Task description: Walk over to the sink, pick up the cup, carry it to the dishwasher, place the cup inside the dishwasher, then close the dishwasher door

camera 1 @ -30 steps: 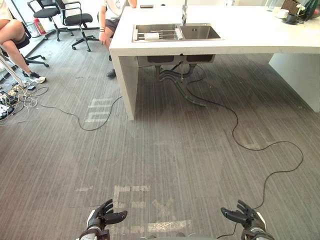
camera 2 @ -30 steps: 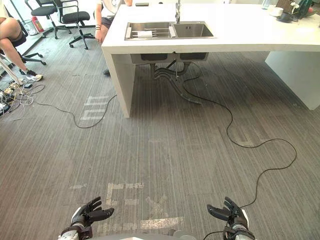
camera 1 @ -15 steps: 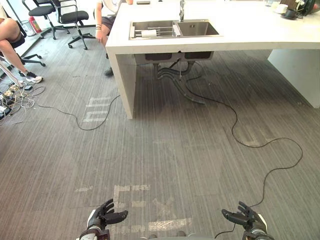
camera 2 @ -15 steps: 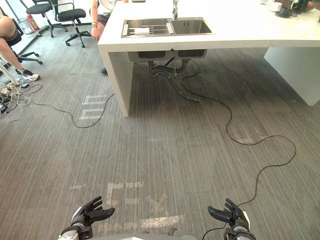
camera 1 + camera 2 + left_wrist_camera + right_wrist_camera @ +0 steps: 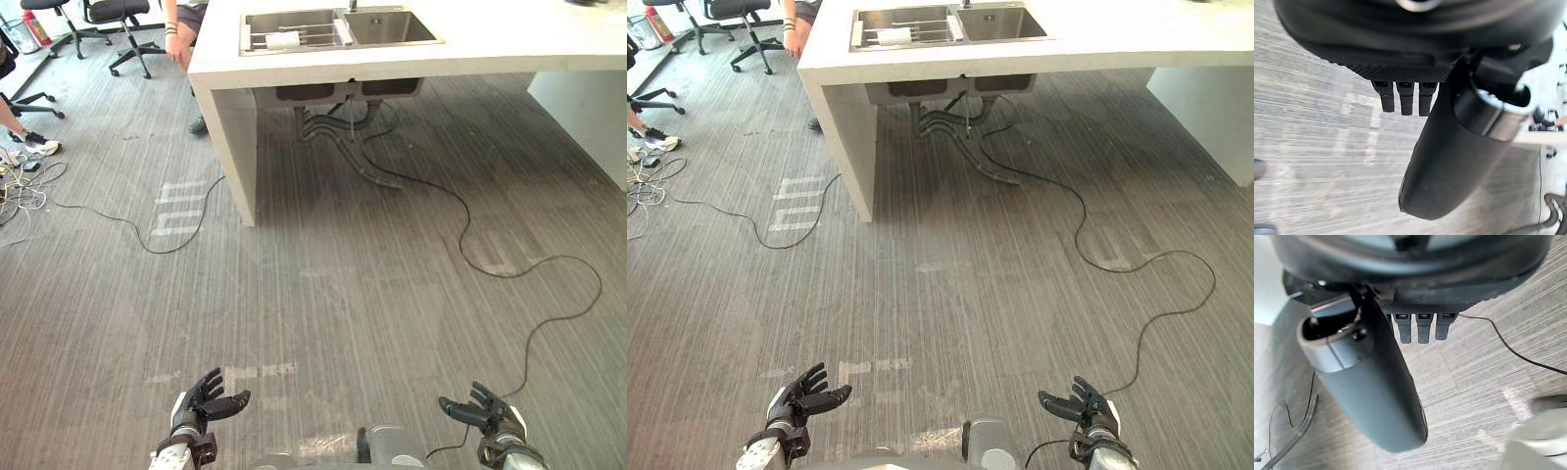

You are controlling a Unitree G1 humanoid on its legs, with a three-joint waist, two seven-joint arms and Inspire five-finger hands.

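Note:
A steel double sink (image 5: 338, 27) is set in the white counter (image 5: 490, 44) ahead of me. A white cup (image 5: 282, 39) lies on its side on a rack in the sink's left basin. My left hand (image 5: 201, 403) and right hand (image 5: 485, 411) hang low over the grey floor, far from the counter, both open with relaxed fingers and nothing in them. In the left wrist view the left hand's thumb (image 5: 1449, 147) and straight fingers (image 5: 1403, 100) point at bare floor. The right hand's thumb (image 5: 1371, 387) looks the same in the right wrist view.
The counter's white side panel (image 5: 235, 147) stands ahead on the left, another support (image 5: 588, 117) at the far right. Pipes (image 5: 338, 132) hang under the sink. A black cable (image 5: 529, 284) snakes across the floor. Office chairs (image 5: 113, 15), a person's arm (image 5: 174, 29) and loose cords (image 5: 20, 181) are at the back left.
The whole picture has shifted: the camera has moved toward the counter and tipped down, so the sink sits higher in the view. Both hands keep their open pose.

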